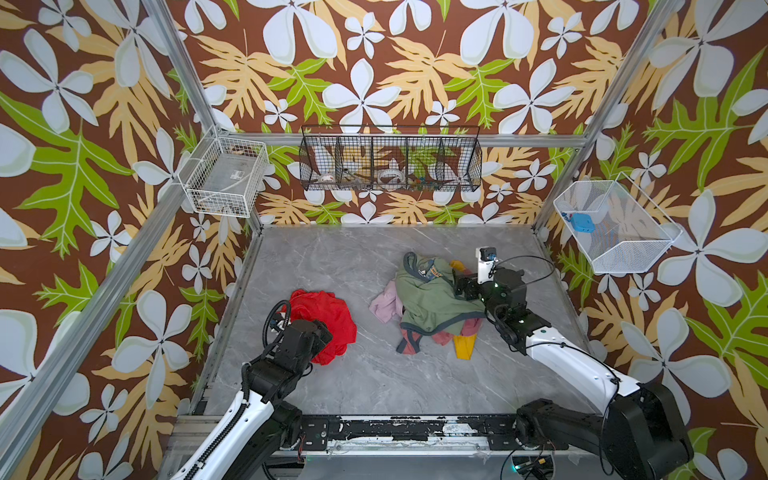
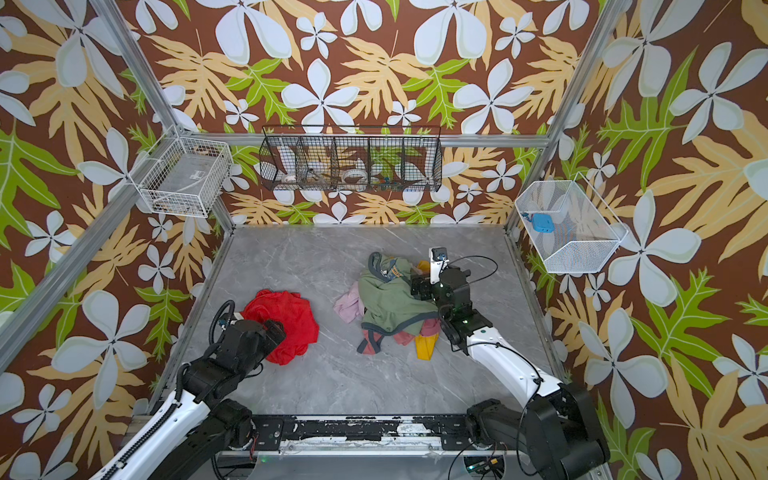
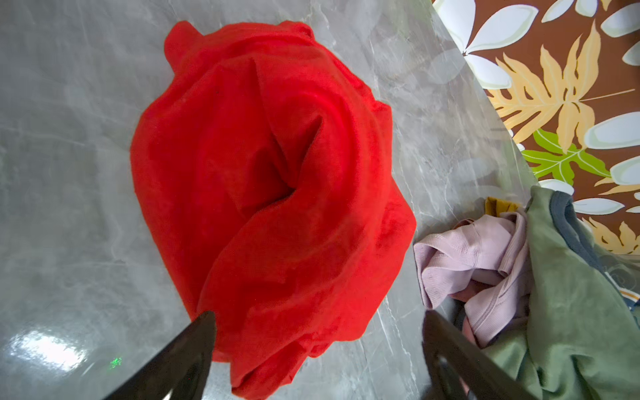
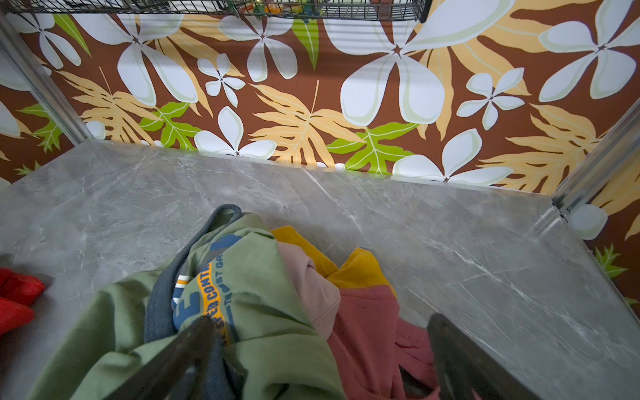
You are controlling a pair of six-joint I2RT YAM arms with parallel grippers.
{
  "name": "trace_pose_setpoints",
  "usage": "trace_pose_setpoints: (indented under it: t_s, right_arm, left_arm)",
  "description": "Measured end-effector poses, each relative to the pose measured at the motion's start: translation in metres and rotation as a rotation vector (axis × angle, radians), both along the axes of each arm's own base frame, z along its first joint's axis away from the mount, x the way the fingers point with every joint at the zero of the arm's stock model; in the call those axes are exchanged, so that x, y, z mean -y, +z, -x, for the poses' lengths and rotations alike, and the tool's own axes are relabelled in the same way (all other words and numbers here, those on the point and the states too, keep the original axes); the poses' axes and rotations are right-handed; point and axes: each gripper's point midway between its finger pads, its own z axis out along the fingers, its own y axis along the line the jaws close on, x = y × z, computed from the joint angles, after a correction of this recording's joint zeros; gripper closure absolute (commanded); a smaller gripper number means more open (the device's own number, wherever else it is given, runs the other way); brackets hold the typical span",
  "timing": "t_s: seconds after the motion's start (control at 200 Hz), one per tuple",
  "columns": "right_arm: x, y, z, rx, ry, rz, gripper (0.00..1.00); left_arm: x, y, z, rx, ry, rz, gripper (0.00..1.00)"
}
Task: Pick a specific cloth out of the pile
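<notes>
Cloth: bright red thin fabric cloth [image 1: 330, 318] [image 3: 270, 194], crumpled, lying alone on the grey marble tabletop [image 1: 357, 374], at 9 o'clock from the pile in both top views, with bare table between them.
Pile: heap of mixed garments [image 1: 430, 299], with a pale pink piece [image 1: 386, 305] at its 9 o'clock edge.
Left pincer: left pincer [image 3: 317, 315] over the cloth's 7 o'clock edge, fingers spread wide, gripping nothing.
Right pincer: right pincer [image 4: 320, 318] at the pile's 3 o'clock side, fingers wide apart above the sage-green top [image 4: 270, 277] and dusty-rose garment [image 4: 367, 329], clamping nothing.

The right gripper [image 4: 322, 349], jaws wide, hangs over the pile [image 4: 277, 311] on the grey table [image 4: 450, 225].
Sage-green top [image 4: 270, 263] uppermost, yellow piece [image 4: 360, 266] and dusty-rose garment [image 4: 367, 318] beside it; the red cloth [image 4: 17, 298] lies apart.
</notes>
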Motion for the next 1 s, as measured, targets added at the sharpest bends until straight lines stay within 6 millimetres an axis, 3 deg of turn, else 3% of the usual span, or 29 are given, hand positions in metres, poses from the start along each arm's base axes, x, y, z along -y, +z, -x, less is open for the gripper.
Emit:
trace_pose_setpoints:
  t_s: [0.285,0.48,0.656,0.831,1.001]
  right_arm:
    - [-0.006,0.004,0.001,0.004,0.032,-0.008,0.03]
    - [-0.009,0.008,0.001,0.011,0.050,-0.010,0.03]
    - [-0.009,0.008,0.002,0.010,0.056,0.005,0.03]
    - [-0.009,0.007,0.002,0.008,0.058,0.013,0.03]
    - [-0.009,0.007,0.003,0.006,0.059,0.022,0.02]
  left_arm:
    - [-0.009,0.023,-0.018,-0.009,0.000,-0.154,0.00]
    - [-0.009,0.020,-0.043,-0.101,-0.062,-0.343,0.00]
    - [-0.014,-0.013,-0.053,-0.236,-0.117,-0.450,0.00]
    - [-0.016,-0.050,-0.050,-0.339,-0.162,-0.444,0.00]
    - [-0.009,-0.075,-0.056,-0.407,-0.224,-0.439,0.05]
